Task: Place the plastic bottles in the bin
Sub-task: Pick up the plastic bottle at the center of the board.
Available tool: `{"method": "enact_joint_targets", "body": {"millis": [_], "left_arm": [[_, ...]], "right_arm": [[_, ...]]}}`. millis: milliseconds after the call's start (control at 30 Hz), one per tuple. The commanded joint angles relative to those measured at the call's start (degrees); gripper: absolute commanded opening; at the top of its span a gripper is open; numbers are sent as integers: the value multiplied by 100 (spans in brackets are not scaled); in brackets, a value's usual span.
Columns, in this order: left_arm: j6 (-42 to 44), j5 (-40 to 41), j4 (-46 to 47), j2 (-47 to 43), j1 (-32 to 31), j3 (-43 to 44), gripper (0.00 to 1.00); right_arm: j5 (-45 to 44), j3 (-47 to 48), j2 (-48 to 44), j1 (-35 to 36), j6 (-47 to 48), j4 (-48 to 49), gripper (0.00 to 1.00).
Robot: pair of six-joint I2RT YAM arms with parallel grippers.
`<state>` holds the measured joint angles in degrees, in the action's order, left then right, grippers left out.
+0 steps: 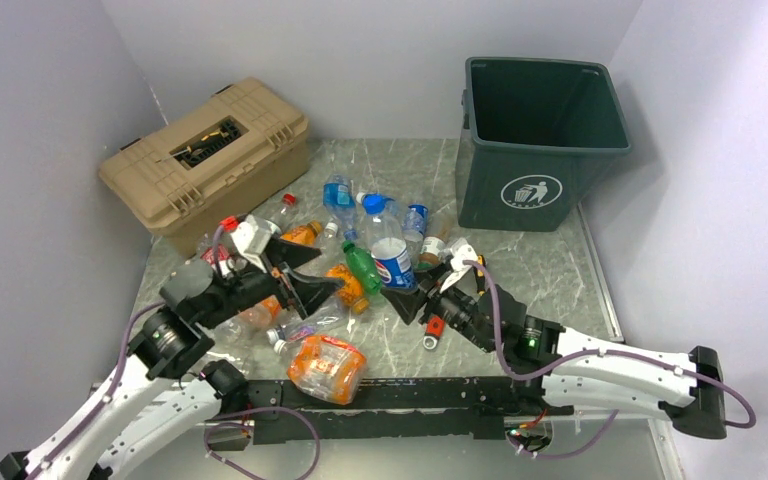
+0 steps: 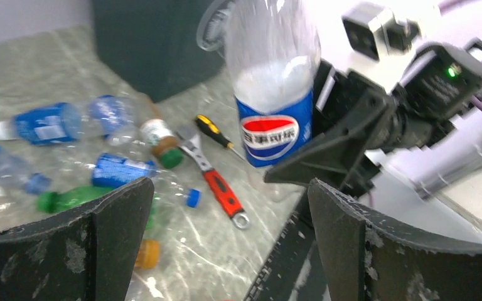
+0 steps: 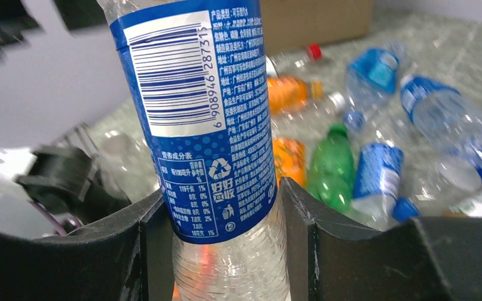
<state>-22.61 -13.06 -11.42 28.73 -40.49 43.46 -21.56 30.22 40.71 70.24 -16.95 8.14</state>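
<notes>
Right wrist view: the right gripper [image 3: 223, 194] clamps the Pepsi bottle [image 3: 194, 113], seemingly upright; the bin [image 1: 530, 190] lies ahead and rightward, while the left gripper [image 2: 229, 185] gapes empty.

A tan toolbox [image 1: 205, 160] sits at the far left of the grey marbled table [image 1: 550, 275]. Near the table's middle, a red-handled wrench [image 2: 219, 190] lies just beside a yellow-and-black screwdriver [image 2: 215, 133].

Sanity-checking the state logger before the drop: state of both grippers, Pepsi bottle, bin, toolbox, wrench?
Left gripper: open, empty.
Right gripper: shut on the Pepsi bottle.
Pepsi bottle: held low down, roughly upright.
Bin: upright, open top, no bottle visible inside.
Toolbox: lid down.
Wrench: flat on the table, untouched.
</notes>
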Motion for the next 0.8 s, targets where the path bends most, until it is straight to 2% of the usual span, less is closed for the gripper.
{"method": "enact_joint_targets", "body": {"millis": [0, 167, 567, 767], "left_arm": [[-299, -1680, 754, 381, -7, 63, 100], [-398, -2007, 1018, 412, -1, -54, 99], [-307, -1815, 925, 430, 4, -62, 98], [-297, -1771, 943, 418, 1, -92, 98]], "right_arm": [[318, -40, 203, 8, 54, 1843, 43], [681, -199, 630, 15, -110, 2682, 42], [1916, -427, 1433, 16, -631, 4134, 42], [2567, -374, 1842, 16, -933, 4495, 42]]}}
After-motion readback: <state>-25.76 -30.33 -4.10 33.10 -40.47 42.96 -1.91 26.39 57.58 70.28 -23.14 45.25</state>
